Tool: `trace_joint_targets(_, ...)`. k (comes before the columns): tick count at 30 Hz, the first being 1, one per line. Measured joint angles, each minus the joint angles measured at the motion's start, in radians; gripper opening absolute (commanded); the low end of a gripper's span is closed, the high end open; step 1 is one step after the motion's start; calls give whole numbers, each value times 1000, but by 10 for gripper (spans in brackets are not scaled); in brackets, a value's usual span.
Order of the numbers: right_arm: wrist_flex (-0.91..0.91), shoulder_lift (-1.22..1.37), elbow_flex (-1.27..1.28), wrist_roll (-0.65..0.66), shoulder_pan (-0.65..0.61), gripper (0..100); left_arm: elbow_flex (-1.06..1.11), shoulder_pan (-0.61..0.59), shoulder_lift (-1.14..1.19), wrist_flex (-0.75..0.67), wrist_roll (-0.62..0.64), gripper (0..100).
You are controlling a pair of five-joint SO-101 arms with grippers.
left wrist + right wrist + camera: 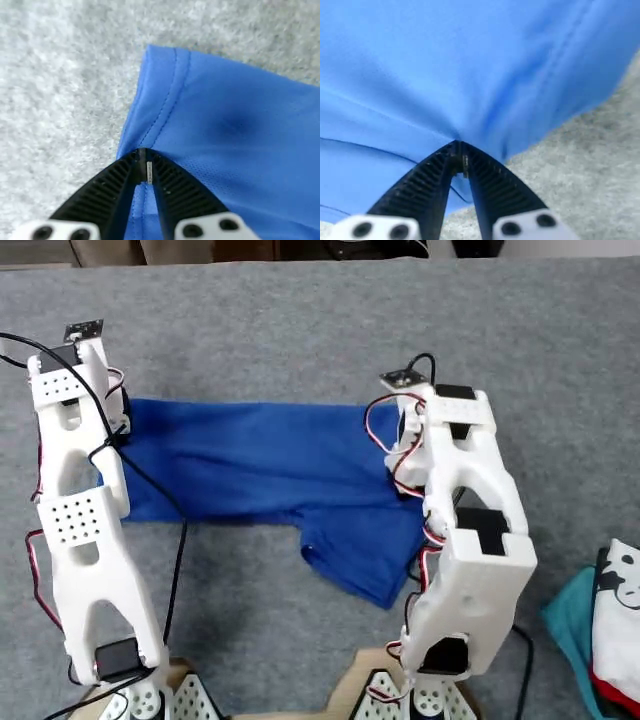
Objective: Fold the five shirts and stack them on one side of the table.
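- Blue shirt (260, 465): spread flat across mid counter (300, 320), one sleeve pointing twd near edge.
- L gripper (145, 167): clamped on shirt's stitched hem, at its end nearest counter's left edge.
- R gripper (459, 150): pinched shut on a fold of fabric (cloth puckers at the tips), opposite end.
- Other clothes (610, 630), teal/white/red, piled at right edge nr front corner.

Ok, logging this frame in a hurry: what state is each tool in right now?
Left tool: closed on the edge of the blue shirt.
Right tool: closed on the same blue shirt.
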Motion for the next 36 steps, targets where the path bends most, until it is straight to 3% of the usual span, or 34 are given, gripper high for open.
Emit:
trace_joint_targets(11, 354, 0, -276, 21, -166, 5, -249, 64, 0, 44, 63, 21)
trace_joint_targets(19, 442, -126, -190, 351, -206, 5, -275, 72, 0, 132, -14, 19)
trace_joint_targets(24, 427, -315, -8, 413, -302, 5, -313, 11, 0, 133, -26, 19)
trace_joint_targets(28, 367, -459, 176, 417, -361, 5, -203, -5, -40, 133, -26, 19)
trace_joint_targets(36, 40, -661, 582, 463, -457, 5, 316, 38, -382, 130, 41, 20)
